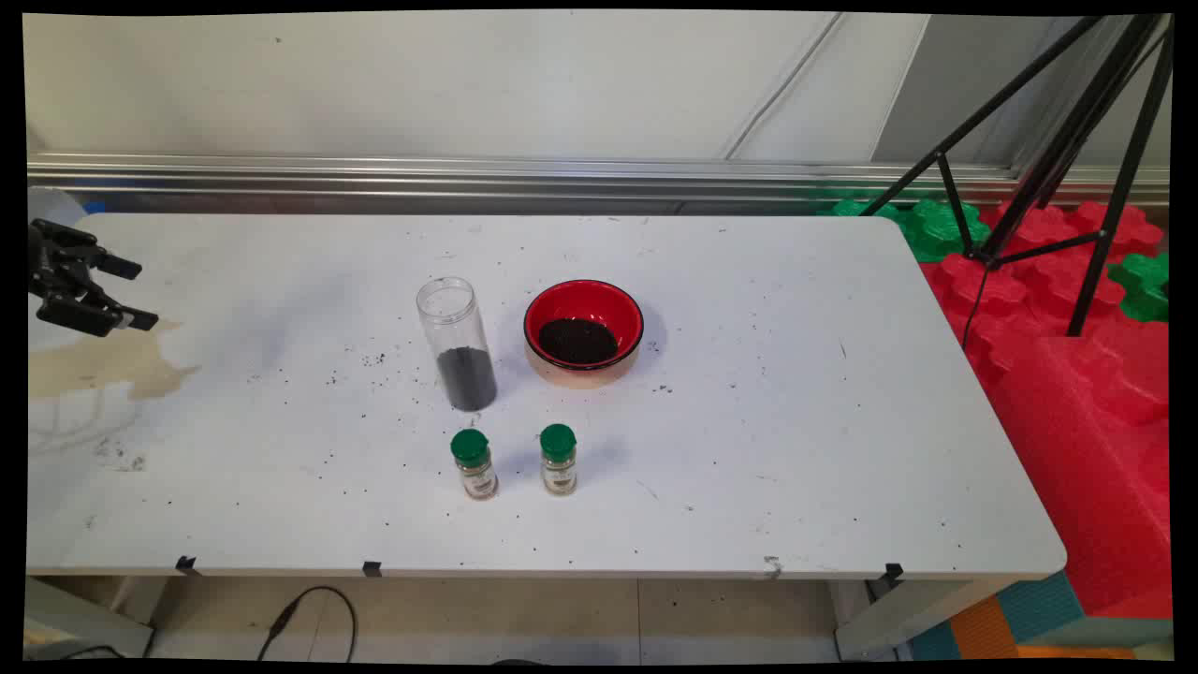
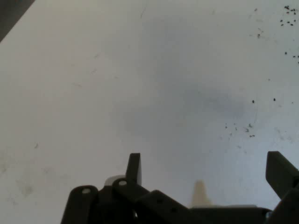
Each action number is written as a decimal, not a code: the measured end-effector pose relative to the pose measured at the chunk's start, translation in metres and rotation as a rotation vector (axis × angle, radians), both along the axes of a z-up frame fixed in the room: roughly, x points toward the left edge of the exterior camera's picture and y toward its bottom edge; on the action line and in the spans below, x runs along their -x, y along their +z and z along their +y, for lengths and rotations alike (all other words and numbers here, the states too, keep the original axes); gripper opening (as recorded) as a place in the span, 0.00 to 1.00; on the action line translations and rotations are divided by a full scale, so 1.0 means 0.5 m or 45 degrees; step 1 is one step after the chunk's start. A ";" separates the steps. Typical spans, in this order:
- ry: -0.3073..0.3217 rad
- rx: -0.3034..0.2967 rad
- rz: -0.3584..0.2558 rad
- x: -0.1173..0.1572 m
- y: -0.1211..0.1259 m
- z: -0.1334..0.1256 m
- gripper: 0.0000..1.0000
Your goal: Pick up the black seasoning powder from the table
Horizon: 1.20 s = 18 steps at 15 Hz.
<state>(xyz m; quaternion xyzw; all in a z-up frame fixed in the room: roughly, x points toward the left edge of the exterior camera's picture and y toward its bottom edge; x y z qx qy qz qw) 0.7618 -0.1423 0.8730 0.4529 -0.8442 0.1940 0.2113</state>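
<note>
**Gripper open and empty at far left, everything else well off to its right**

Near edge of the table (image 1: 842, 524): two small spice jars with green caps, upright, side by side, not touching. Left spice jar (image 1: 474, 463), right spice jar (image 1: 559, 458).

Behind them, mid-table: a tall clear cylinder (image 1: 457, 344), upright, no lid, dark granules filling the lower part. Just beside it on its right, a red bowl (image 1: 583, 329) with a black rim and a dark heap inside. Cylinder and bowl are close but apart. Dark specks are scattered around both.

Gripper (image 1: 117, 294) hangs at the picture's left edge, above its tan shadow (image 1: 112, 370) on the tabletop, fingers pointing right toward the middle. Fingers spread wide, nothing between them. Hand view confirms it: gripper (image 2: 205, 170) over bare tabletop, only specks at upper right.

Key relation: all four containers lie well apart from the gripper, across the table along its pointing direction. The cylinder is the nearest; its long axis is vertical.

Far side: grey wall, black tripod (image 1: 1048, 159) and red and green foam blocks (image 1: 1076, 374) off the table's right end.
</note>
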 end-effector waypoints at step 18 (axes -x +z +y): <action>-0.352 0.017 0.114 0.128 -0.023 -0.083 1.00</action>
